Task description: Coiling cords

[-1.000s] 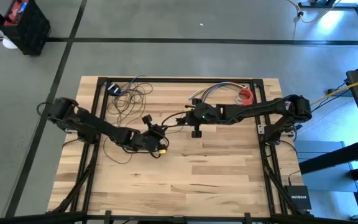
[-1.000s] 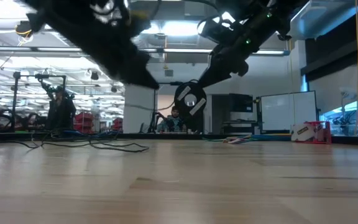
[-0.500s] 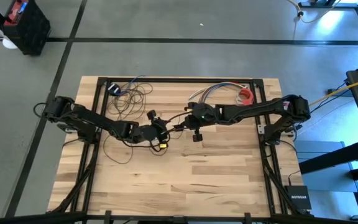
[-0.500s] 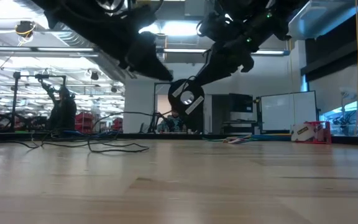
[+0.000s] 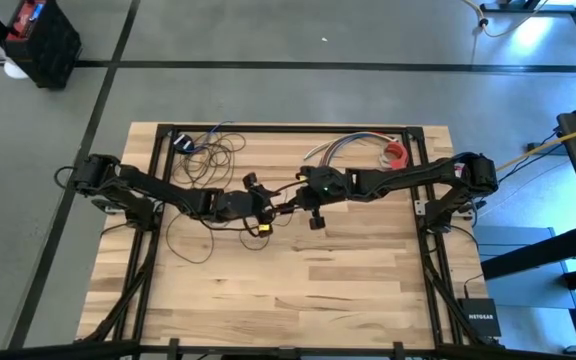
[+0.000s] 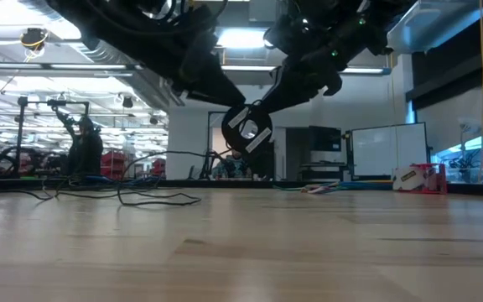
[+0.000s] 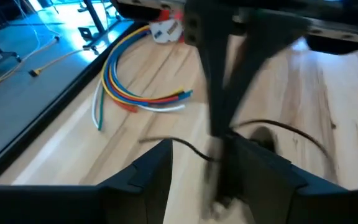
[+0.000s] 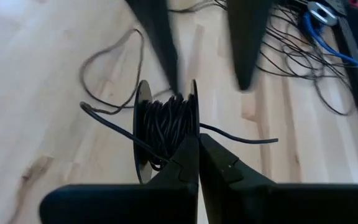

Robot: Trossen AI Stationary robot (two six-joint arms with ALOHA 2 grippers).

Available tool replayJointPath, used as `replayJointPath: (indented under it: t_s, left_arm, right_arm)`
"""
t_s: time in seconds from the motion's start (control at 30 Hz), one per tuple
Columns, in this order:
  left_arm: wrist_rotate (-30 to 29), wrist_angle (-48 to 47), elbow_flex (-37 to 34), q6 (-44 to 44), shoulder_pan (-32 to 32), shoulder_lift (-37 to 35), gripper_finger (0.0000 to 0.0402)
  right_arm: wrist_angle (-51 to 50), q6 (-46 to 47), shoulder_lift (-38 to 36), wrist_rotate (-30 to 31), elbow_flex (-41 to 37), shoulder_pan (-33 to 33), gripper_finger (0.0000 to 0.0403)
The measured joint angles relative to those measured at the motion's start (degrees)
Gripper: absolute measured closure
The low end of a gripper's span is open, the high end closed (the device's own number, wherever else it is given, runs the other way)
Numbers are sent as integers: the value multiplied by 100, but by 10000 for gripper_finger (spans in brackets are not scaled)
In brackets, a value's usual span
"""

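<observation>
The cord is a thin dark wire. Part of it is wound on a small black round puck [image 8: 166, 127], which hangs above the table's middle [image 6: 248, 130]. The rest lies in loose loops [image 5: 208, 158] on the table's far left part [image 6: 141, 198]. My right gripper [image 5: 290, 198] reaches in from the table's right and is shut on the puck. My left gripper [image 5: 272, 204] comes from the left and is open. Its two fingers [image 8: 163, 43] stand apart just beyond the puck, and one fingertip [image 8: 174, 87] is right at the wound cord. My right gripper pinches the rim of one of the puck's flat side discs [image 8: 194, 127] between its two shut fingers. The fingers slant downward from the table's right side. The puck is lifted clear, its discs on edge, with cord ends trailing slack [image 8: 107, 118] from it. I cannot tell whether my left gripper's fingertip touches the wound cord.
A short bundle of multicoloured wires [image 5: 340, 148] lies at the far middle [image 7: 135, 81], with a red roll [image 5: 396, 152] to its right. A small blue-and-black item [image 5: 183, 142] sits in the far left corner. The near half of the wooden table [image 5: 298, 290] shows bare boards.
My left gripper has moved toward the table's right and far edge, rising a little and turning, until it is close to the puck. My right gripper has stayed in place but tipped slightly, turning the puck with it.
</observation>
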Motion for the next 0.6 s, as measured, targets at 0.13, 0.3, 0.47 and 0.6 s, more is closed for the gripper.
replayJointPath:
  t_s: [0.13,0.3,0.47,0.6]
  left_arm:
    - [1,-156,0,-87,-238,-24,235]
    - [-22,-634,0,-457,-662,-48,235]
    - [-676,-1127,4,-1019,-999,247,235]
    - [-1689,-866,4,-1026,-1063,788,235]
  right_arm:
    - [-58,2,0,357,0,-2,400]
    - [-55,16,0,980,0,-4,400]
    - [-33,435,0,1924,0,-2,400]
    - [166,800,0,2369,0,-4,400]
